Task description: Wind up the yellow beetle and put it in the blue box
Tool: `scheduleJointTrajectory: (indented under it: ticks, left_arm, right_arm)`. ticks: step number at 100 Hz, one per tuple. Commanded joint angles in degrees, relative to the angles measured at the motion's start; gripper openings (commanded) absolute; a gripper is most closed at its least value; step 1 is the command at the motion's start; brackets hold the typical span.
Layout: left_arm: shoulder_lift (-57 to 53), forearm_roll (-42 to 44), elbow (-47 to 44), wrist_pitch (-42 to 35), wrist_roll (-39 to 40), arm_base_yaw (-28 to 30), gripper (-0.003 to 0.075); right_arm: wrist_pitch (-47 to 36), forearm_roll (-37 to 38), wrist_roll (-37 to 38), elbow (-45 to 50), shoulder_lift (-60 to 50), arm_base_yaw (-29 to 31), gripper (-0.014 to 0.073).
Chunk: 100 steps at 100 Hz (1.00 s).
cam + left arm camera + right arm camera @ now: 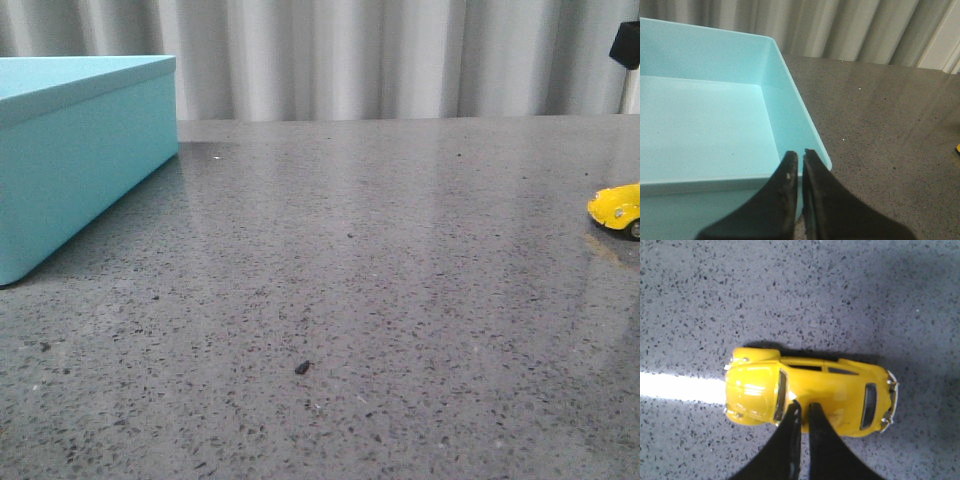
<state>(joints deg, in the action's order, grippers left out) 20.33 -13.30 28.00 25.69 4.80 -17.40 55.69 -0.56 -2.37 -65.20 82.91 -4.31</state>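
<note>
Right wrist view: right gripper (802, 410) hangs directly above the yellow beetle (810, 392), fingers pressed nearly together, gripping nothing; the car sits on the grey speckled table (350, 300) at its far right edge in the front view, well apart from the blue box (80, 150). Left gripper (800, 160) likewise pinched together, empty, over the box's near rim. Judged step: approach before grasp and wind-up; next, the right fingers must spread to straddle the car body.
</note>
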Motion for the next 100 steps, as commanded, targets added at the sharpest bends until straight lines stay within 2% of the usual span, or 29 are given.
scheduleJointTrajectory:
  ticks: [1, 79, 100]
  left_arm:
    - [0.8, -1.0, 2.0, -4.4, 0.0, -0.5, -0.0021]
    - [0.8, -1.0, 1.4, -4.4, 0.0, -0.5, -0.0021]
    - [0.8, -1.0, 1.4, -4.4, 0.0, -0.5, -0.0021]
  right_arm:
    - [-2.4, 0.6, -0.8, -1.8, -0.9, 0.4, -0.0053]
    - [-3.6, 2.0, -0.8, -1.8, 0.5, 0.4, -0.0053]
    - [-1.3, 2.4, -0.8, -1.8, 0.5, 4.5, -0.0053]
